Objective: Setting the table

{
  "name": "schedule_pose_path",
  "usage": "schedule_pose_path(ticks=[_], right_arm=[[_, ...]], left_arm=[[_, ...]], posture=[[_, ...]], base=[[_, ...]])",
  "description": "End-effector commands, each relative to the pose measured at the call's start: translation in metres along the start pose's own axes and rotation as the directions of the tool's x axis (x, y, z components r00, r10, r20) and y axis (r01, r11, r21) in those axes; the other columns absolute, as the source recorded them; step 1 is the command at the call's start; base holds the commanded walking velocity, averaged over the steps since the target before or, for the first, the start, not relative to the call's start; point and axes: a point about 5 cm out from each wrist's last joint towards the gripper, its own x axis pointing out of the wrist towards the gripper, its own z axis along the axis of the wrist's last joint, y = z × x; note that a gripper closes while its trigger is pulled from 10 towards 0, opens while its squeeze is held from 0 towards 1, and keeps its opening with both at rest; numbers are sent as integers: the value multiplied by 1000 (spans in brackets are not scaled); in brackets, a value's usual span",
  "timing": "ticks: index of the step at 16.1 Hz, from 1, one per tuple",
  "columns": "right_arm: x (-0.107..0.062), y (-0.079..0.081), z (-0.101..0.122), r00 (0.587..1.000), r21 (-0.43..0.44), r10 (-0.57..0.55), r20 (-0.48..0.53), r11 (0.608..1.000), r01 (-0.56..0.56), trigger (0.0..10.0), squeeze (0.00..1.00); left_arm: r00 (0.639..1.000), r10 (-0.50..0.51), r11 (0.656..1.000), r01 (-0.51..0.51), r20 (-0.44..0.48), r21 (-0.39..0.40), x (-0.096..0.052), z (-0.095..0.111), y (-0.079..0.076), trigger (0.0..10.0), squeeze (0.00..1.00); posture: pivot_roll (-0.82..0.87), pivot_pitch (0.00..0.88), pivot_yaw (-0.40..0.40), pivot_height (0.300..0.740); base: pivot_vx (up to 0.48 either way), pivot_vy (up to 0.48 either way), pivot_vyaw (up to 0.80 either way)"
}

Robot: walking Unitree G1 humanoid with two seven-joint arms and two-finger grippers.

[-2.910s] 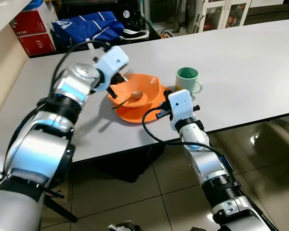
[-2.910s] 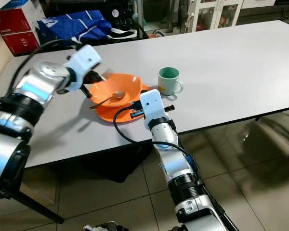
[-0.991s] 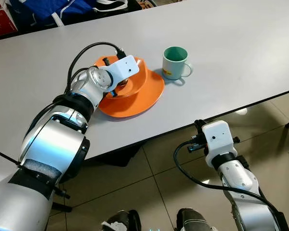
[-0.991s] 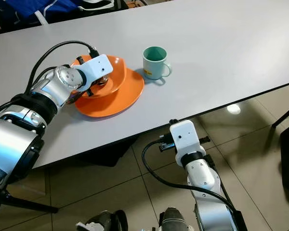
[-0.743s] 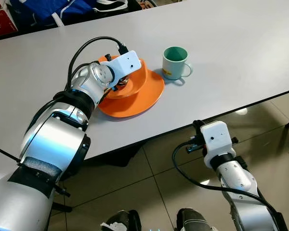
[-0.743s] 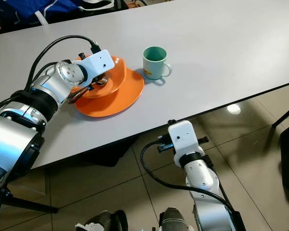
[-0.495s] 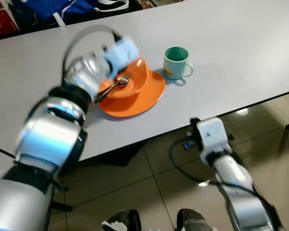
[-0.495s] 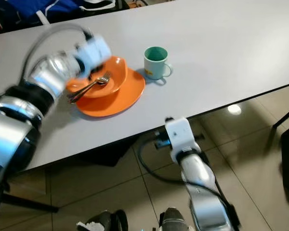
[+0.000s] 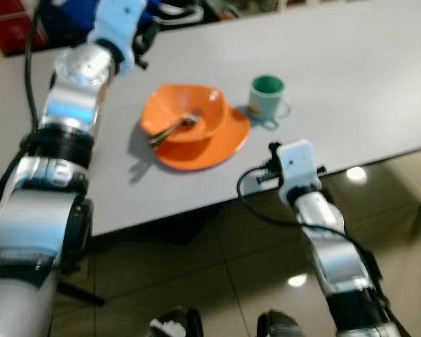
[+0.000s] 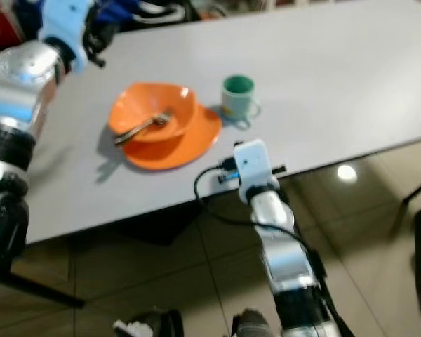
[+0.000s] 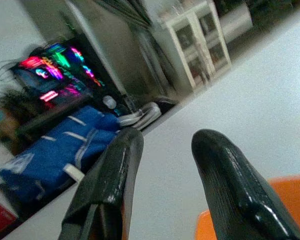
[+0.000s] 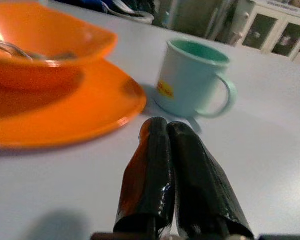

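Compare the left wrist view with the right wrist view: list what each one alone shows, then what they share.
Left wrist alone: the left gripper with its fingers apart, a blue bag and white cabinets beyond the table.
Right wrist alone: the right gripper with its fingers together, a green mug, an orange bowl holding cutlery.
Shared: the grey table and the orange plate.

On table [image 9: 351, 77]: one orange plate [image 9: 217, 144], one orange bowl [image 9: 189, 116], one fork [image 9: 170, 129], one green mug [image 9: 268, 97]. Beyond: one blue bag [image 11: 55, 145]. Two grippers: left [image 11: 162, 165], right [image 12: 177, 165].
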Motion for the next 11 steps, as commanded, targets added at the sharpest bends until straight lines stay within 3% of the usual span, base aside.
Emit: schedule_pose_path(ticks=[1, 3, 4, 6, 8, 9, 11], right_arm=[[6, -6, -1, 1000, 32, -29, 9, 999, 29, 10000, 0], [12, -6, 0, 1000, 48, -26, 17, 999, 26, 10000, 0], [19, -6, -1, 1000, 51, -24, 18, 998, 23, 10000, 0], [22, -6, 0, 999, 60, -24, 23, 998, 23, 10000, 0], [31, -7, -2, 999, 113, -43, 17, 993, 41, 10000, 0], [32, -6, -3, 998, 163, -62, 12, 985, 59, 10000, 0], [31, -5, -4, 998, 207, -66, 18, 976, 61, 10000, 0]], left_arm=[[999, 35, 998, -33, 34, -44, -17, 8, 7, 10000, 0], [994, 112, 991, -111, 7, -75, -40, -3, 6, 10000, 0], [981, 186, 968, -192, -54, -161, -52, -19, 8, 10000, 0], [977, 195, 951, -210, -84, -226, -58, -30, 1, 10000, 0], [958, 245, 906, -281, -147, -318, -72, -46, -14, 10000, 0], [943, 259, 865, -323, -210, -385, -80, -62, -29, 10000, 0], [940, 231, 859, -319, -252, -400, -86, -74, -48, 10000, 0]], posture=[[-65, 0, 53, 727], [-34, 0, 33, 727], [-16, 0, 20, 727], [-10, 0, 16, 727], [-1, 0, 12, 727], [-5, 0, 9, 727], [-16, 0, 16, 727]], base=[[0, 0, 0], [0, 0, 0], [0, 0, 0], [0, 0, 0], [0, 0, 0], [0, 0, 0], [0, 0, 0]])
